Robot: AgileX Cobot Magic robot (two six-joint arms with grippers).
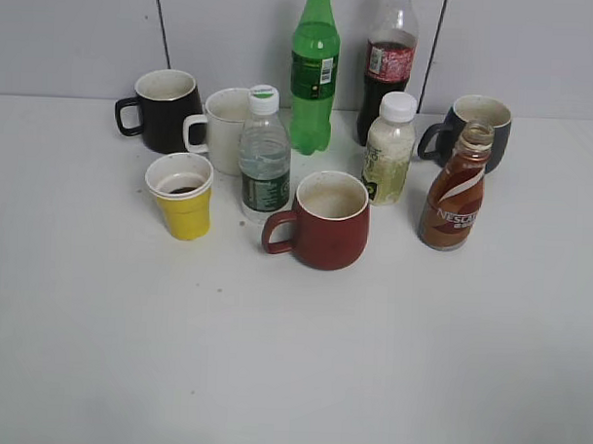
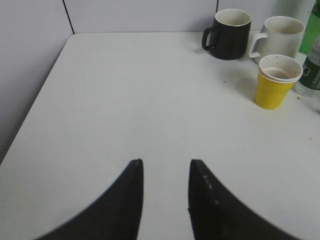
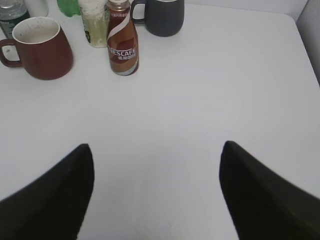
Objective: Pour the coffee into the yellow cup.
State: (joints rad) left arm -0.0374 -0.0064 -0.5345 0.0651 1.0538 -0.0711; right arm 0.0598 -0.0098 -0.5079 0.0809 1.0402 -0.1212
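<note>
The coffee bottle (image 1: 455, 193), curvy brown with white NESCAFE lettering and no cap, stands upright at the right; it also shows in the right wrist view (image 3: 122, 42). The yellow cup (image 1: 181, 196) stands at the left with a little dark liquid inside; it also shows in the left wrist view (image 2: 276, 81). My left gripper (image 2: 165, 162) is open and empty over bare table, well short of the cup. My right gripper (image 3: 156, 147) is wide open and empty, well short of the bottle. Neither arm shows in the exterior view.
A dark-red mug (image 1: 321, 221), a water bottle (image 1: 265, 158), a white-capped milky bottle (image 1: 389, 147), a green bottle (image 1: 313, 72), a cola bottle (image 1: 388, 64), and black (image 1: 164, 108), white (image 1: 222, 127) and grey (image 1: 475, 126) mugs crowd the back. A wall stands behind.
</note>
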